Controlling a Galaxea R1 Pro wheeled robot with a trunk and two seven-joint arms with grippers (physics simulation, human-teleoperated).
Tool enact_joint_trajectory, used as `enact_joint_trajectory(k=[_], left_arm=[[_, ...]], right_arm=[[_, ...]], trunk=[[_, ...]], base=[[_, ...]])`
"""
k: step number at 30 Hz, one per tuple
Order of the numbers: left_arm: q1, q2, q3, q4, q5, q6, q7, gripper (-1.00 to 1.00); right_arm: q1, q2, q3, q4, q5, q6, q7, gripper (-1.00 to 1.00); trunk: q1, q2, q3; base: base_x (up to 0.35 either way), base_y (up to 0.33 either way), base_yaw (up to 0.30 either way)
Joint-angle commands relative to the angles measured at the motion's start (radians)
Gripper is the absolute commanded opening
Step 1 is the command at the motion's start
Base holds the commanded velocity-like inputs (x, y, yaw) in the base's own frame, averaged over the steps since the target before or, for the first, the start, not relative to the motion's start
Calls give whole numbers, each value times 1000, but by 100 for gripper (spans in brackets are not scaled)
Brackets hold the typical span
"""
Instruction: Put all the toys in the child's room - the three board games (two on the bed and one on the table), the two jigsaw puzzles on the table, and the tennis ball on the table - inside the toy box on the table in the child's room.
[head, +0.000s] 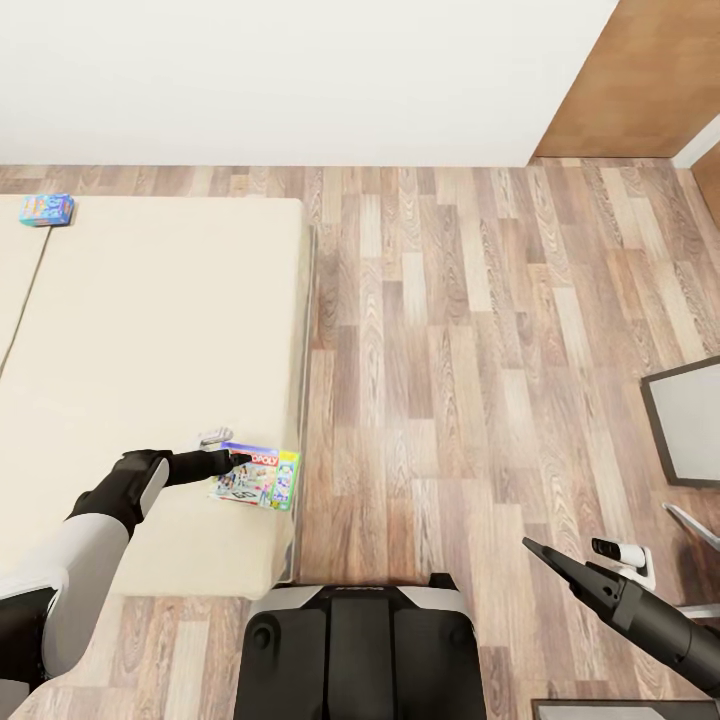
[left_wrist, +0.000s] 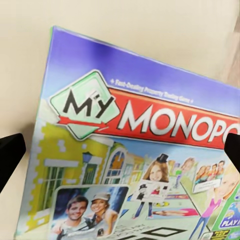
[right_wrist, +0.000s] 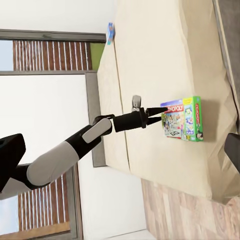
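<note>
The Monopoly box lies flat on the bed, close to the bed's right edge and toward its near corner, its green side facing that edge. The left tool reaches over the cover from the left, and its fingertips meet the box at the side away from the edge. In the right wrist view the fingers are spread a little, with their tips at or just over the box's rim; whether they touch it cannot be told. In the left wrist view the lid fills the picture at close range, with dark finger tips at the two sides of the frame, parted and with nothing between them but the printed lid.

The small blue game lies on the bed's far part, near its far edge, well apart from the Monopoly box.

The right tool hangs over the wood floor beside the bed, away from both games. Its fingers show as dark wedges at the two sides of the right wrist view, apart and empty.
</note>
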Motion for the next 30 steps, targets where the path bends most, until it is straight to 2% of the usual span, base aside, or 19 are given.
enact_joint_trajectory(k=[1, 30], left_arm=[[0, -1, 7, -1, -6, 7, -7, 100], [-1, 0, 8, -1, -6, 7, -7, 100]], right_arm=[[0, 0, -1, 0, -2, 9, 1, 100], [0, 0, -2, 0, -2, 9, 1, 100]], trunk=[[1, -2, -1], [1, -2, -1]], base=[[0, -16, 0], [0, -1, 0]])
